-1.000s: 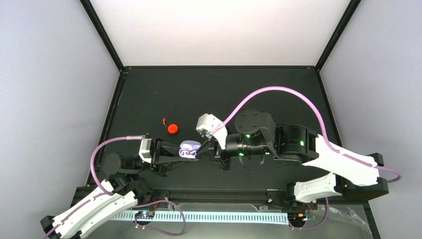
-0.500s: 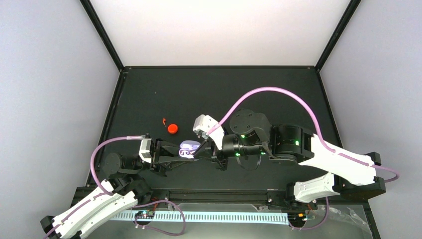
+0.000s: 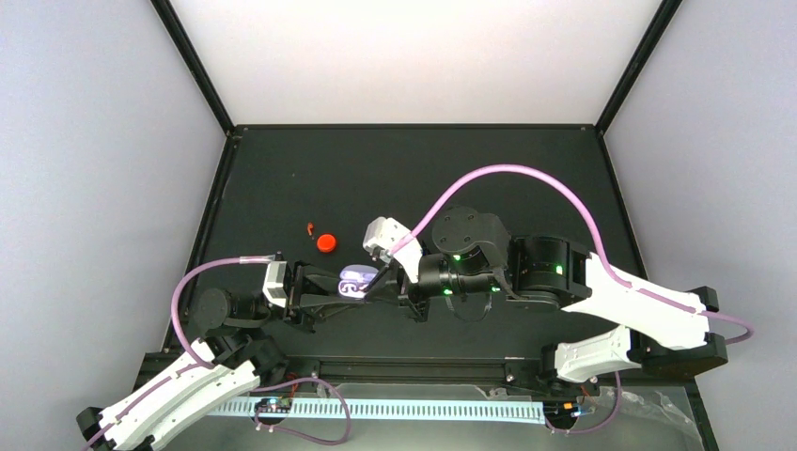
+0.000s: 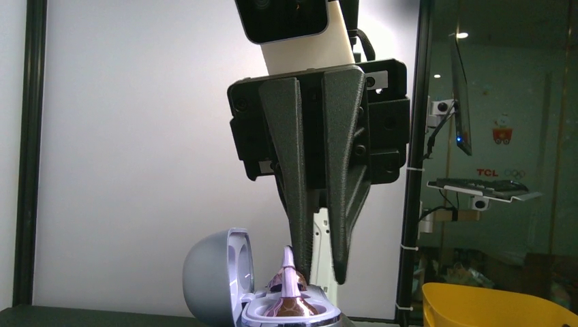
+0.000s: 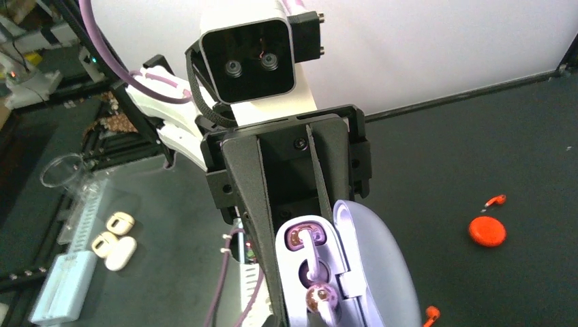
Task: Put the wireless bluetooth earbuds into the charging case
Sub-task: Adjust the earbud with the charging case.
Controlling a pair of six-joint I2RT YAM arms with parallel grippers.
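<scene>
**Surface and room.** The worktop [image 3: 423, 178] is matte black and is bounded by a black frame [image 3: 193, 66]. Plain white panels [image 3: 414, 56] stand at the back and sides. Past the frame, the left wrist view shows a room with a yellow tub [image 4: 497, 306]. The right wrist view shows three cream pebble-shaped cases [image 5: 120, 223] and a pale blue box [image 5: 65, 286] lying off the worktop.

**Count.**
- Cases on the worktop: two.
  - The lavender charging case [image 5: 378, 272] is open, near the front centre.
  - The red-orange case [image 5: 487, 231] is closed and lies well apart from it.
- Lavender earbuds [image 5: 310, 255]: two, both in the open base of the lavender charging case. One has its stem pointing up.
- Red-orange earbuds: two, both loose on the worktop. One [image 5: 496, 199] lies just beside the red-orange case. The other [image 5: 429, 313] lies nearer the lavender charging case.

**Claws.**
- The left claw [image 3: 340, 285] is clamped on the lavender charging case.
- The right claw [image 4: 319, 278] has its fingers apart and points down over the open base. Its tips are just beside the upright stem; contact cannot be determined.
</scene>
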